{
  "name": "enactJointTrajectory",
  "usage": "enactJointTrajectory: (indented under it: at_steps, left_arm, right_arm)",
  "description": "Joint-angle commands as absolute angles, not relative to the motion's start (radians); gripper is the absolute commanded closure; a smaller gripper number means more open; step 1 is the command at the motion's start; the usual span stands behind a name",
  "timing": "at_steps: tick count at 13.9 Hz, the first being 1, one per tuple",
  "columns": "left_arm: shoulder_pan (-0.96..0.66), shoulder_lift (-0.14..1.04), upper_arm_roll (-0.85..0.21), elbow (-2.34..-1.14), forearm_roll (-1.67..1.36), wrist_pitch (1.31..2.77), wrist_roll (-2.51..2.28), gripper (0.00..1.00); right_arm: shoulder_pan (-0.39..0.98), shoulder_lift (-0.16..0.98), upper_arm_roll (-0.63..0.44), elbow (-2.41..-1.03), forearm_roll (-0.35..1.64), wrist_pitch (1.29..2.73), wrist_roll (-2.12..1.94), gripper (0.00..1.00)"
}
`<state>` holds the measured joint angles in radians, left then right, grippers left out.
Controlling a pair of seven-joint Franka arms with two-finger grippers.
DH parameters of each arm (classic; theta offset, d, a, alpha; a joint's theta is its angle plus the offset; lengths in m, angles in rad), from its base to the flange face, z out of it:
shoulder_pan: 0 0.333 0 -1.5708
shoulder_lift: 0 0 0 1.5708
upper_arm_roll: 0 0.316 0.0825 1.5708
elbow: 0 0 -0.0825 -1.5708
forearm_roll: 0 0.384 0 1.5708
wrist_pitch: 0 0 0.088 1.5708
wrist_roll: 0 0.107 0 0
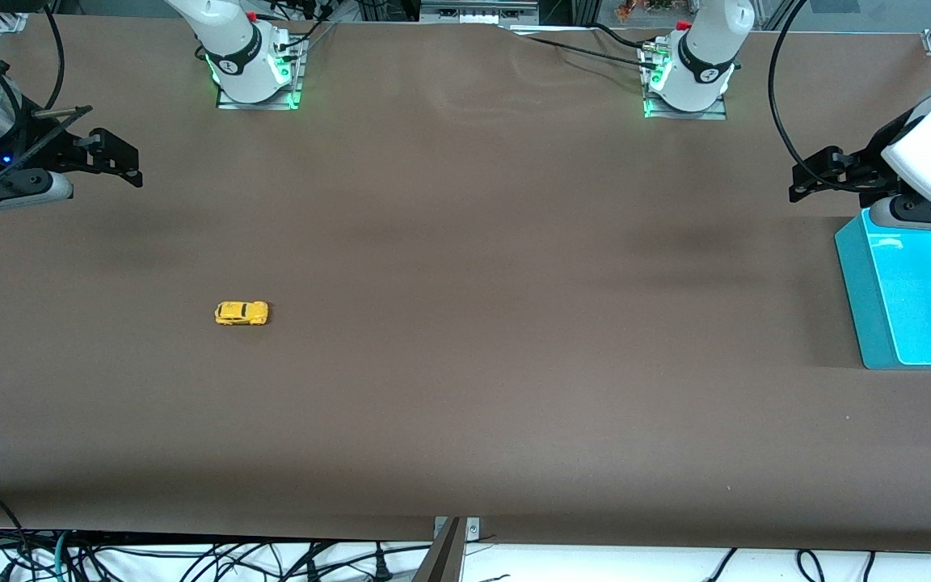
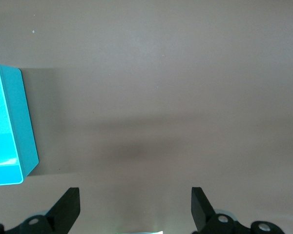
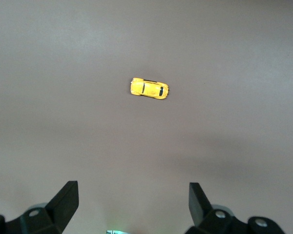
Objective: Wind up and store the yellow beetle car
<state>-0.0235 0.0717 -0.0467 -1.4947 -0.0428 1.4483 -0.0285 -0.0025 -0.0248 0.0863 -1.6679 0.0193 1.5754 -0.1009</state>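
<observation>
Yellow beetle car [image 1: 242,313]: untouched mid-surface, toward right arm's end. Left hand [image 1: 817,176], right hand [image 1: 114,158]: spread, empty. Teal bin [image 1: 861,291]: empty. Nothing begun.

car [image 1: 242,313] on table [image 1: 465,364], bin [image 1: 910,291] well apart

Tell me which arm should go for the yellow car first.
Right. The yellow beetle car lies toward the right arm's end of the table, in the open right gripper's view. The open left gripper hangs by the teal bin.
</observation>
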Motion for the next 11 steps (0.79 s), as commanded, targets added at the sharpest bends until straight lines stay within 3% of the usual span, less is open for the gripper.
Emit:
enactJointTrajectory:
  at_steps: [1,7,11]
  left_arm:
    - [-0.021,0.071,-0.051,-1.486,-0.031,1.443,-0.028,0.00]
    - [-0.021,0.071,-0.052,-1.486,-0.031,1.443,-0.026,0.00]
    - [-0.021,0.071,-0.052,-1.486,-0.031,1.443,-0.026,0.00]
  right_arm:
    - [-0.014,-0.048,0.089,-1.684,0.020,1.568,-0.124,0.00]
    - [-0.014,-0.046,0.084,-1.719,0.020,1.580,-0.124,0.00]
    - [-0.014,-0.029,0.084,-1.905,0.021,1.799,-0.325,0.00]
